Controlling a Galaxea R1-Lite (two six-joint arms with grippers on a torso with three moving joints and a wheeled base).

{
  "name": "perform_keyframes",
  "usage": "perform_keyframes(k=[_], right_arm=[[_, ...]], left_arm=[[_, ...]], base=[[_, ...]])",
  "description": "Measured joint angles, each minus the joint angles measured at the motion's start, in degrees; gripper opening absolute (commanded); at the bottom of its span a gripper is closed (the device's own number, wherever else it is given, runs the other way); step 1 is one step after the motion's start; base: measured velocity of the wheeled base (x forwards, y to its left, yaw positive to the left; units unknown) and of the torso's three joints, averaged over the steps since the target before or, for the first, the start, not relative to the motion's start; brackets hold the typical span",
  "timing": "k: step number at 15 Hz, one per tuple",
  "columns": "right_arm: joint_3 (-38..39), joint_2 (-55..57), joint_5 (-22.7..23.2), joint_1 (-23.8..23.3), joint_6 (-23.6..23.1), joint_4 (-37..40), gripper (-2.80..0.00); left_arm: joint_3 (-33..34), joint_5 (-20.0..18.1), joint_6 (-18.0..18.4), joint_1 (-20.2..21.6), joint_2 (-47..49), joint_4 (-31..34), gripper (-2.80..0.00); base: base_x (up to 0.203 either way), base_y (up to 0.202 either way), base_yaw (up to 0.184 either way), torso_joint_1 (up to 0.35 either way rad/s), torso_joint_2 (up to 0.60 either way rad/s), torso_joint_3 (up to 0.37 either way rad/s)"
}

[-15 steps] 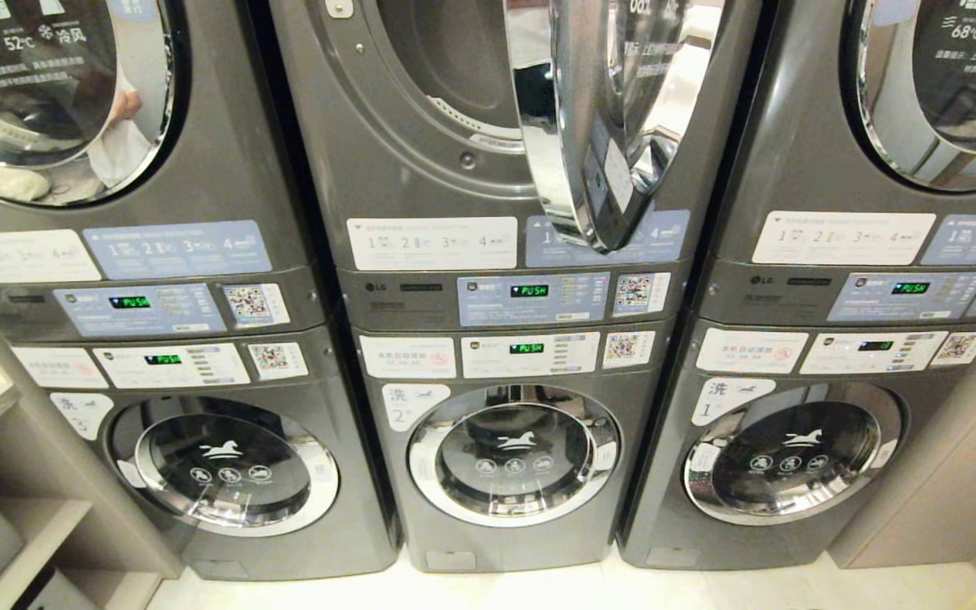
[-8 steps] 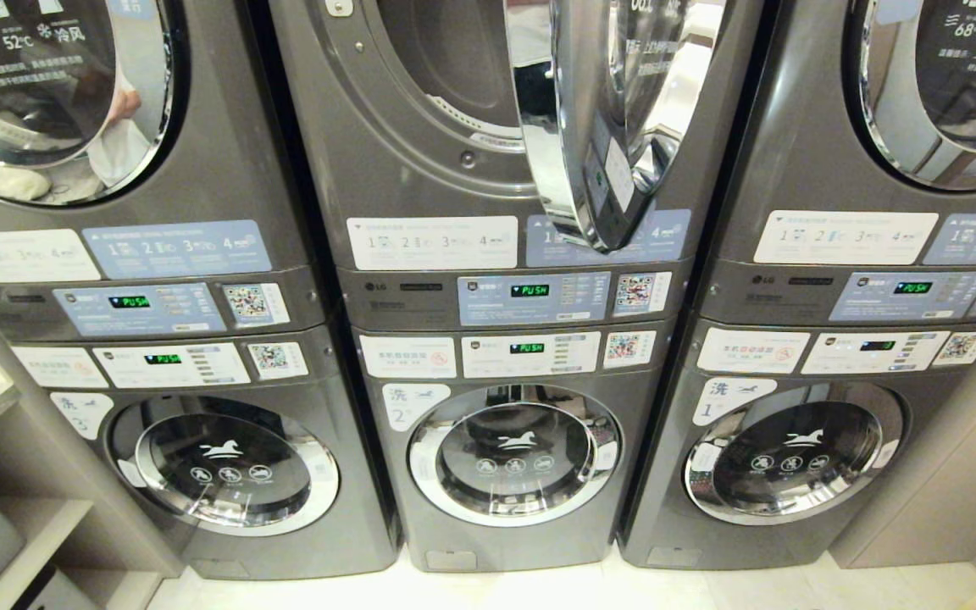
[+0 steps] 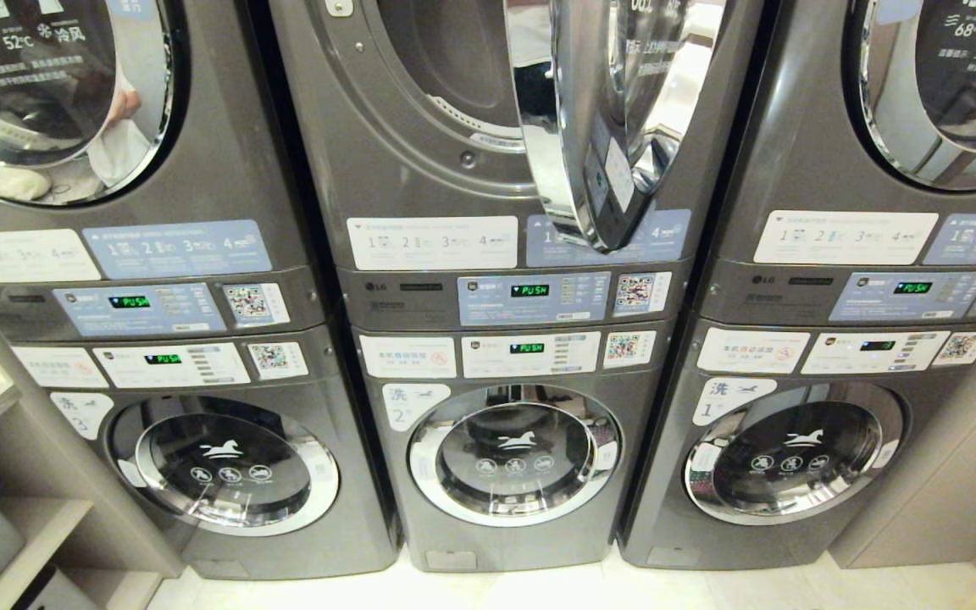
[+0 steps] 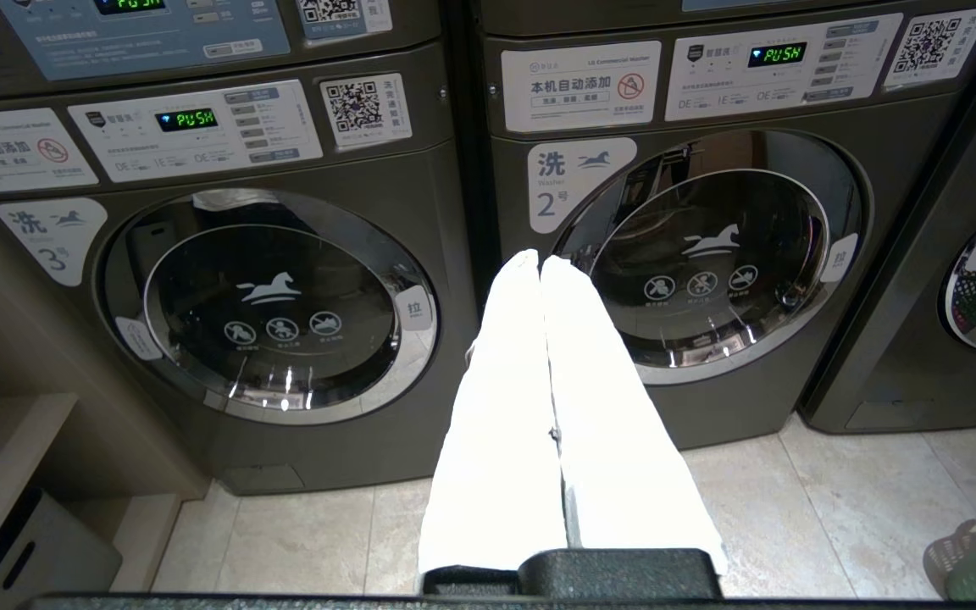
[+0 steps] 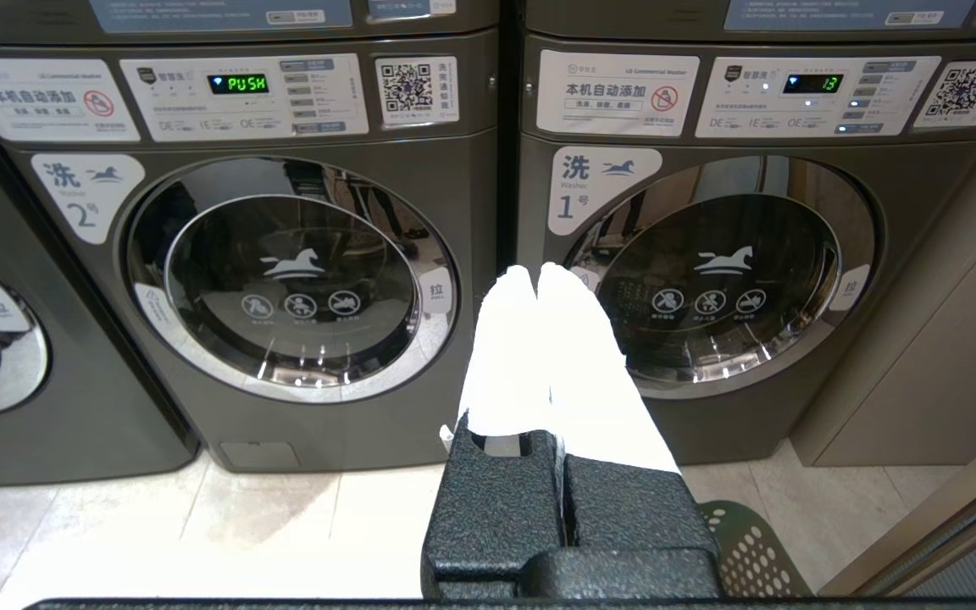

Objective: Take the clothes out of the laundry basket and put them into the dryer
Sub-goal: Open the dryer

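Dark green perforated plastic laundry basket (image 5: 746, 546) sits on the floor low beside the right tool (image 5: 536, 280), only an edge showing off the left tool (image 4: 540, 264), so right arm is nearer; both tools closed, empty; clothes unseen.

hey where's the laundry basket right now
Only its green perforated rim shows: the laundry basket sits on the tiled floor near washer number 1, below the right gripper in the right wrist view.
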Motion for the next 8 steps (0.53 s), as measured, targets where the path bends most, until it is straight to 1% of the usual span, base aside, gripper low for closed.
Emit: perform_keyframes(k=[3,4,5,8], right_arm=[[0.00,0.00,0.00,0.00,0.00,0.00,-2.80],[0.00,0.00,0.04,-0.04,0.06,0.00,-2.80],[0.00,0.00,0.04,-0.02,0.09,-0.02,-2.80],[0.02,0.00,-0.01,0.01,0.05,0.01,-2.80]], left_arm=[[0.00,-0.02,0.00,0.00,0.00,-0.01,-2.80],[0.00,0.02,0.00,0.00,0.00,-0.01,-2.80],[0.00,0.02,0.00,-0.04,0.00,-0.02,-2.80],[0.00,0.00,0.02,0.02,0.00,-0.03,-2.80]], base=[[0.000,0.000,0.000,0.000,0.00,0.000],[-0.004,-0.083,0.005,-0.002,0.01,0.002],[-0.002,-0.148,0.001,-0.004,0.00,0.004],[0.000,-0.194,0.002,0.002,0.00,0.003]])
